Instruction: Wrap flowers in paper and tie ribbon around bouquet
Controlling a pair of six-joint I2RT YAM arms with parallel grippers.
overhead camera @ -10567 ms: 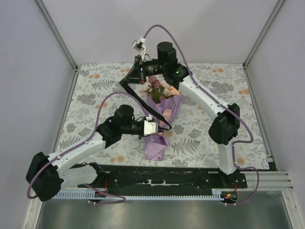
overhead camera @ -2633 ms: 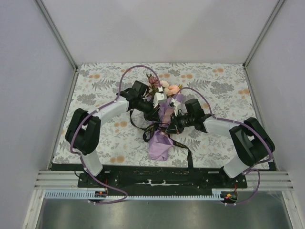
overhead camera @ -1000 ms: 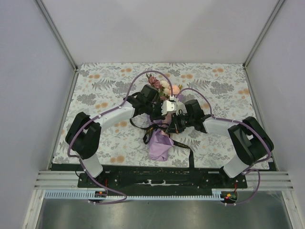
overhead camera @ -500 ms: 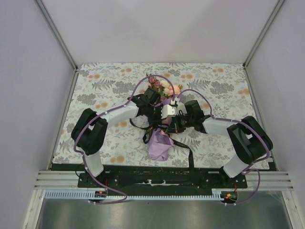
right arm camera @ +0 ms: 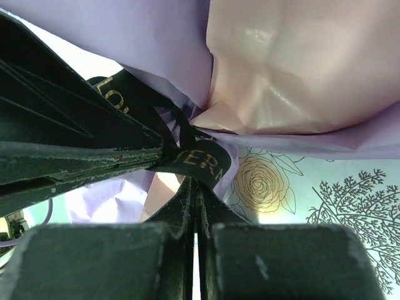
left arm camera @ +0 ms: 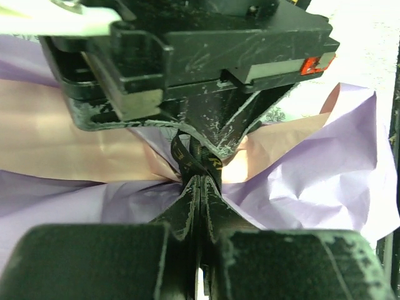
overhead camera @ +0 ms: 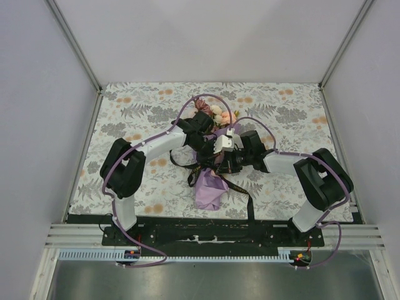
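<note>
i find the left gripper (left arm camera: pixel 199 182) and right gripper (right arm camera: pixel 195 187) each clamped tight on the black ribbon (right arm camera: pixel 201 161) at the waist of the bouquet (overhead camera: pixel 209 190), which lies mid-tablecloth (overhead camera: pixel 125 119), blooms at the far end

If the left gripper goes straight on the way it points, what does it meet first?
Probably the right gripper, nearly tip to tip ahead, with only the ribbon between them.
</note>
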